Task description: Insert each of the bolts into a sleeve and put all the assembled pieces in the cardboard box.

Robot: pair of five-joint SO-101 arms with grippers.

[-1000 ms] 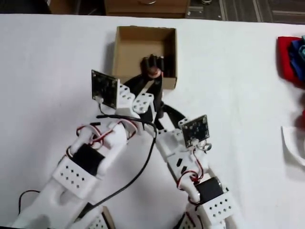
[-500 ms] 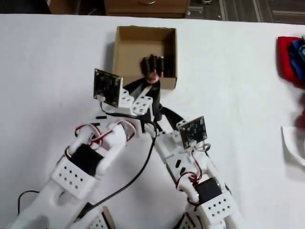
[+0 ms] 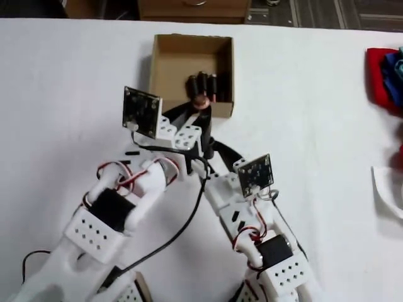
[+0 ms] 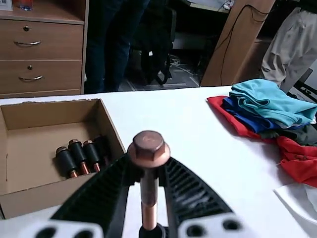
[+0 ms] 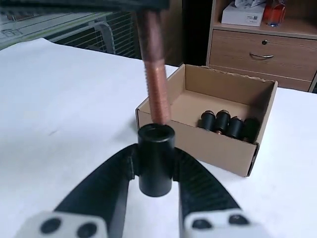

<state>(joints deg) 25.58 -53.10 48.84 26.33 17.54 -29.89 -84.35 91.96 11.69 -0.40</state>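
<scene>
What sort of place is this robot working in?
Likely an office or workroom: a white table, a wooden drawer unit behind it, and folded clothes lying on the table.

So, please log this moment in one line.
left gripper: bolt | right gripper: sleeve | bolt tip at sleeve mouth | cardboard box: assembled pieces

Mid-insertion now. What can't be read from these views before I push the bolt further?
1. The inside of the sleeve: right wrist view, hidden by the sleeve wall.
2. The sleeve in the left wrist view: cut off by the frame edge, just its rim shows.
3. The sleeve in the high view: covered by the left hand and the bolt head.
</scene>
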